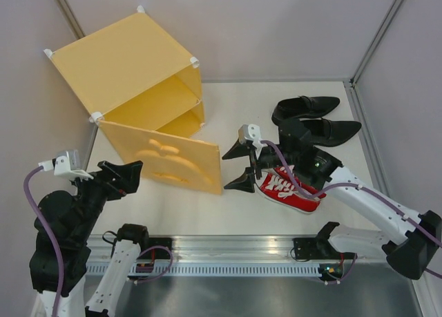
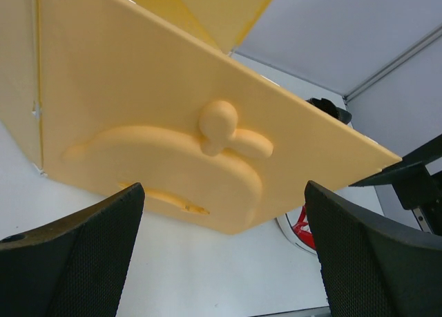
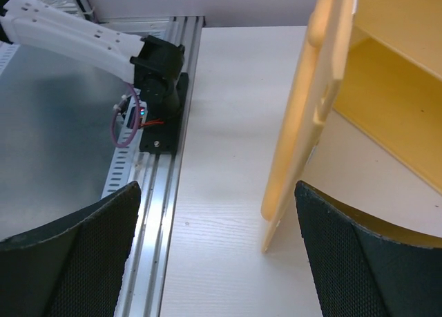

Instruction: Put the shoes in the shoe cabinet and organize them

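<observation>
The yellow-orange shoe cabinet [image 1: 124,61] stands at the back left with its inner shelf [image 1: 155,104] showing. Its embossed door [image 1: 166,158] hangs open toward the front. My right gripper [image 1: 226,170] is open, with the door's free edge [image 3: 304,123] just ahead between its fingers. My left gripper [image 1: 130,176] is open and empty in front of the door's face [image 2: 173,110]. Two black loafers [image 1: 307,108] lie at the back right. A red sneaker [image 1: 290,189] lies under my right arm, partly hidden, and shows in the left wrist view [image 2: 307,228].
Grey walls close in the table on the left, back and right. A metal rail [image 1: 228,251] with both arm bases runs along the near edge. The left arm's base [image 3: 157,89] shows in the right wrist view.
</observation>
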Controlling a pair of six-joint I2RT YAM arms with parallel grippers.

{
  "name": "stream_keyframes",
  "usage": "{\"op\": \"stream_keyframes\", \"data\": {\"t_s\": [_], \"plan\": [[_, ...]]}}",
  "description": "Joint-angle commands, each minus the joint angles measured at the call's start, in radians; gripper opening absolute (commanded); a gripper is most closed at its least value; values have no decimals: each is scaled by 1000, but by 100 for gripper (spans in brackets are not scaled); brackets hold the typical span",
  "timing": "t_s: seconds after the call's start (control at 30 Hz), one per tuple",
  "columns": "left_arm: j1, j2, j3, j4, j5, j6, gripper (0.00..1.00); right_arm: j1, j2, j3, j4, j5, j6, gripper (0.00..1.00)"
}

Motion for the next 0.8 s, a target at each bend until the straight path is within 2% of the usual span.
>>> {"op": "stream_keyframes", "data": {"t_s": [0.0,0.4,0.63,0.77], "plan": [[-3,-3,34,-29,-19,-34,100,61,-58,-55,27,25,35,96],[-3,-3,100,-52,-28,-49,100,320,-35,-111,104,219,92,96],[-3,0,129,-62,-63,-49,100,405,-47,-141,138,265,126,96],[-3,5,132,-64,-48,-54,100,458,-116,-135,76,455,141,96]]}}
